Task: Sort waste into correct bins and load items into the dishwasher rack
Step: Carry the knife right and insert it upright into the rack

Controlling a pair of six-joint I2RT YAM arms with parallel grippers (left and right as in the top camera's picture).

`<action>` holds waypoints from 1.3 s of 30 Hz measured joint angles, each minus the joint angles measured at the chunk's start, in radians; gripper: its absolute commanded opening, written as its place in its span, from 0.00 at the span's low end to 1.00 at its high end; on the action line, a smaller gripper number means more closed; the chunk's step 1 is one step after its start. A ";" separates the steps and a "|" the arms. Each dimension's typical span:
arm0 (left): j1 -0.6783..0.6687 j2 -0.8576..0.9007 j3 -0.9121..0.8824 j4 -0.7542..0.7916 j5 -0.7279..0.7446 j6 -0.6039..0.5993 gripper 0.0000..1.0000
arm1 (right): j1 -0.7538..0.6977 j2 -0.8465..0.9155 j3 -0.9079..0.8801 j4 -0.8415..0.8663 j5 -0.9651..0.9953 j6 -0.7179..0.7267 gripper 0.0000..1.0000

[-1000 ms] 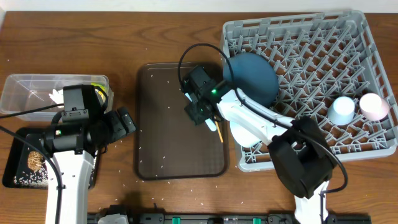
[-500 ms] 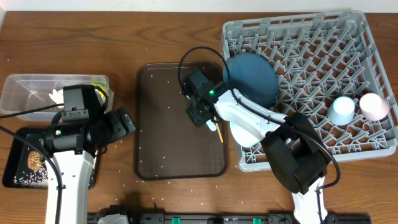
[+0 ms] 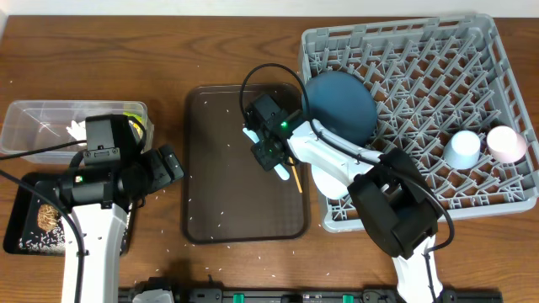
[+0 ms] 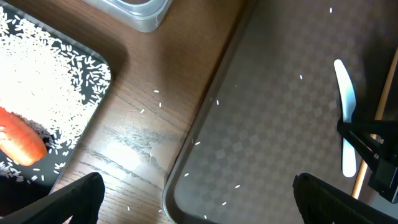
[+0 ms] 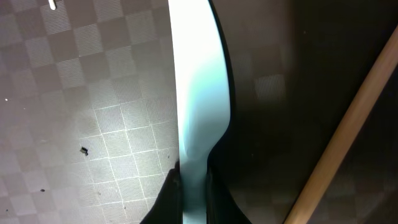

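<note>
Right hand (image 3: 271,151) is clenched on the pale blue knife (image 5: 198,81), which is gripped partway along its length over the right part of the dark brown serving tray (image 3: 221,206). Whether the knife is lifted clear of the tray or resting on it cannot be told. A wooden chopstick (image 3: 296,179) is seen just beside the knife, on the tray's right edge (one stick or a pair cannot be made out). Left hand (image 3: 168,165) is held released, its fingers spread wide and nothing between them, above the worktop (image 3: 126,50) by the tray's left rim. Behind it the clear tub (image 3: 34,139) and, nearer the front, the black tray (image 3: 18,231) are placed; rice grains (image 4: 56,81) and an orange carrot (image 4: 22,140) are contained in the black tray. A large blue plate (image 3: 341,105), a light blue cup (image 3: 462,150) and a pink cup (image 3: 507,143) are stood in the grey rack (image 3: 421,59). Loose grains are scattered over the serving tray and worktop.
</note>
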 measured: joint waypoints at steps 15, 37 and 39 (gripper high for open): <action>0.000 0.000 0.000 0.000 0.000 0.000 0.98 | -0.001 -0.118 0.087 -0.070 -0.002 -0.005 0.01; 0.000 0.000 0.000 0.000 0.000 0.000 0.98 | -0.567 -0.465 0.115 -0.357 0.078 0.037 0.01; 0.000 0.000 0.000 0.000 0.000 0.000 0.98 | -0.598 -0.431 0.110 -0.357 0.077 0.027 0.01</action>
